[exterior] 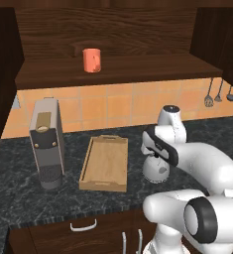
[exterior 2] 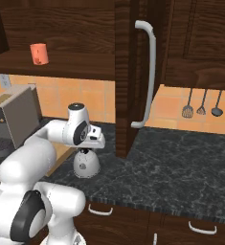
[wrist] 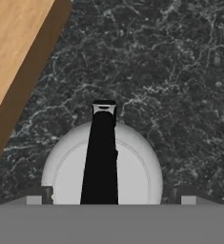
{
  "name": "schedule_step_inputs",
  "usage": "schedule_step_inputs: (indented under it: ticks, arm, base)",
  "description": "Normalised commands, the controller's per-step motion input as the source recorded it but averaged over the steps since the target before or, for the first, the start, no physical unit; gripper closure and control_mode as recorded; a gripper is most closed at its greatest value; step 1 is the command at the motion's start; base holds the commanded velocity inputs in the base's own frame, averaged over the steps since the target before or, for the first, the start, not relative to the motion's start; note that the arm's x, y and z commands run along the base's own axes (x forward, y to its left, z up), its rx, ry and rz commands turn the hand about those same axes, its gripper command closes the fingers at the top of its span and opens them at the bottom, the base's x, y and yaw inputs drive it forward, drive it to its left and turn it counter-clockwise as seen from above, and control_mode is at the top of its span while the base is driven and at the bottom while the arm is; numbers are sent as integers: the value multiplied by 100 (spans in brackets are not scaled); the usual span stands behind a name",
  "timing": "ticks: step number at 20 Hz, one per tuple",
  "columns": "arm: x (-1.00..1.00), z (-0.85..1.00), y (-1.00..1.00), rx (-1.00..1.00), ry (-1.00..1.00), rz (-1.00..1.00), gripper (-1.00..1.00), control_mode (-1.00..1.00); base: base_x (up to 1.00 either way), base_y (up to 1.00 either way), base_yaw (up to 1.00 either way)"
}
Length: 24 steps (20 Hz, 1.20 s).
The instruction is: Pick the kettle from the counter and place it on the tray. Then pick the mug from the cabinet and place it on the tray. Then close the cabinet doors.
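Note:
The squat silver-grey kettle (exterior: 156,172) (exterior 2: 86,164) stands on the dark speckled counter (exterior: 19,198), just right of the light wooden tray (exterior: 104,163). From above, the kettle (wrist: 132,171) shows its black handle running across the dome. My gripper (wrist: 111,198) hangs directly over it, open, one fingertip on each side of the dome and neither touching it. The tray's rim (wrist: 35,71) lies at the upper left of the hand view. The orange-red mug (exterior: 91,60) (exterior 2: 39,53) stands on the shelf of the open cabinet (exterior: 138,30).
A tall grey coffee machine (exterior: 47,144) stands left of the tray. An open cabinet door with a long silver bar handle (exterior 2: 150,72) juts out right of the arm. Kitchen utensils (exterior 2: 202,103) hang on the tiled wall. Drawers with curved handles (exterior: 83,226) sit below the counter.

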Motion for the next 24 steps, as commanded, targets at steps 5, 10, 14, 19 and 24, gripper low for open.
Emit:
schedule_step_inputs:
  ticks: [5,10,14,19,24]
  arm:
    - [-16,-4,1,0,-6,0,100,-100]
    - [-12,0,0,0,0,2,100,-100]
    - [-32,12,22,0,-9,11,100,-100]
    - [-28,48,37,0,-24,28,100,-100]
    - [-17,45,61,-11,-29,32,100,-100]
  base:
    - [0,0,0]
    - [0,0,0]
    - [0,0,0]
    - [0,0,0]
    - [0,0,0]
